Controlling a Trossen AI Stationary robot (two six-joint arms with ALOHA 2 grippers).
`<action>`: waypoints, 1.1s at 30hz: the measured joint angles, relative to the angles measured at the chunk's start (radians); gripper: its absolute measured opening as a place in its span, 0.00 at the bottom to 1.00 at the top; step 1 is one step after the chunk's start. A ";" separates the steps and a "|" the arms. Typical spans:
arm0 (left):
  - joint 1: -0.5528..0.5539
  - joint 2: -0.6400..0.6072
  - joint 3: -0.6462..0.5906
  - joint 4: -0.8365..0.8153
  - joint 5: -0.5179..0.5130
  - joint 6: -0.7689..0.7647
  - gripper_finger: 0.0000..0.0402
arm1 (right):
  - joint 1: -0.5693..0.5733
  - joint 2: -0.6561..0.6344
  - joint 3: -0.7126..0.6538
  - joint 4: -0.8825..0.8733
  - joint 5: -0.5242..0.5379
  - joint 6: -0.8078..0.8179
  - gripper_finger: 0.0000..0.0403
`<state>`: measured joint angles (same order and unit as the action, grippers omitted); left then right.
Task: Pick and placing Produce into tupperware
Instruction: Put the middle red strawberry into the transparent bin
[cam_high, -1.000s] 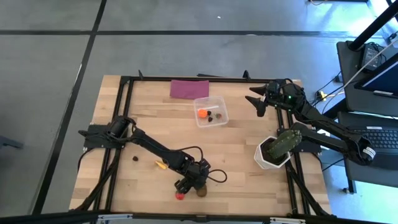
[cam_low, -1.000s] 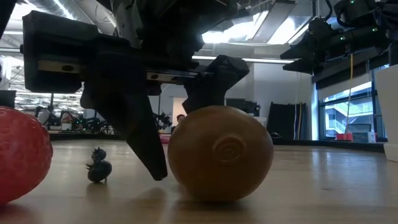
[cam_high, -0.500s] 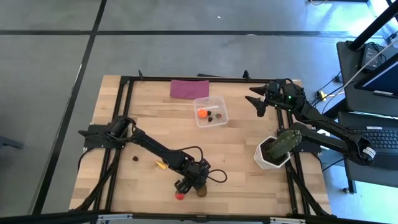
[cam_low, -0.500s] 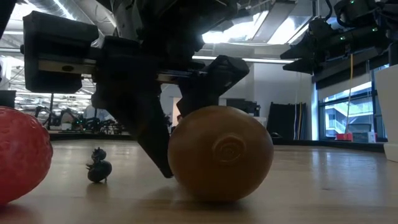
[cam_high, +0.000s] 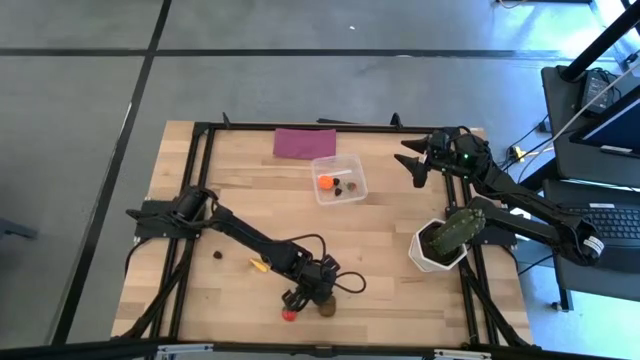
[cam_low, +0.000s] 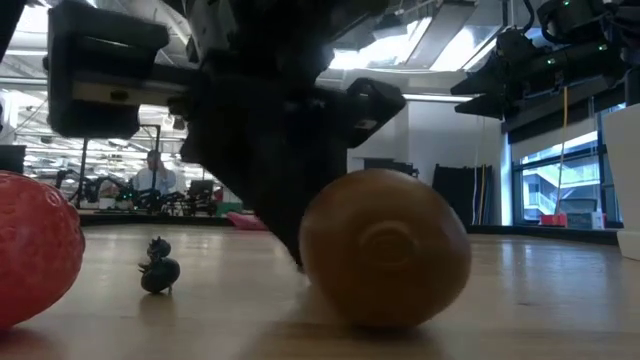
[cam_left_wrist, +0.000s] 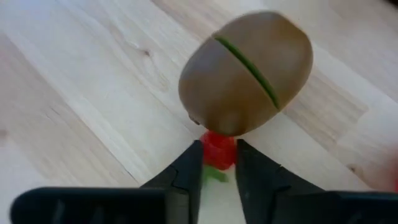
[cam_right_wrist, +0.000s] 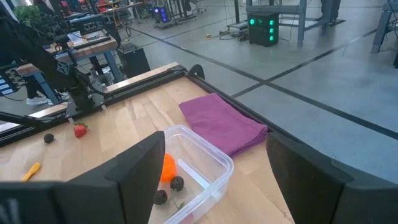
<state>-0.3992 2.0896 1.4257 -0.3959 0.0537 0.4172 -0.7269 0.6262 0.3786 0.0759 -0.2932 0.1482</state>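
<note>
My left gripper (cam_high: 305, 299) is low over the table's near edge, shut on a small red piece with a green bit (cam_left_wrist: 218, 151). The brown oval lump (cam_left_wrist: 245, 74) lies on the wood right past the fingertips. A red strawberry (cam_high: 289, 315) rests beside them, and a yellow banana (cam_high: 256, 265) and a dark bit (cam_high: 217, 256) lie farther left. The clear tupperware (cam_high: 340, 158) at the far middle holds an orange ball (cam_high: 325, 182) and dark bits. My right gripper (cam_high: 412, 165) hangs open above the far right. My left gripper pinches the small red piece by its two sides (cam_left_wrist: 217, 144) between its two fingertips (cam_left_wrist: 189, 163). The fingers slant down at the table beside the brown lump. Whether the piece is off the wood or touches the lump, I cannot tell.
A green cactus in a white pot (cam_high: 445, 240) stands at the right edge. A purple cloth (cam_high: 305, 142) lies behind the tupperware. The table's near edge is close to my left gripper. Bare wood lies between the near pieces and the tupperware.
My left gripper's fingers have drawn together and shut on the small red piece. The brown lump has shifted a little toward the table's right. My right arm has kept still.
</note>
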 joint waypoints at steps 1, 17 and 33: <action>0.000 0.000 0.000 0.000 0.000 0.000 0.18 | 0.000 0.000 0.000 0.000 0.000 0.000 0.70; 0.005 0.008 -0.006 -0.016 -0.005 -0.045 0.00 | 0.000 0.000 0.000 0.000 0.000 0.000 0.70; 0.033 0.006 -0.005 0.004 -0.081 -0.137 0.03 | 0.000 0.000 0.000 0.000 -0.001 0.024 0.70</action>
<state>-0.3667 2.0959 1.4206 -0.3915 -0.0274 0.2807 -0.7269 0.6262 0.3786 0.0757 -0.2939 0.1725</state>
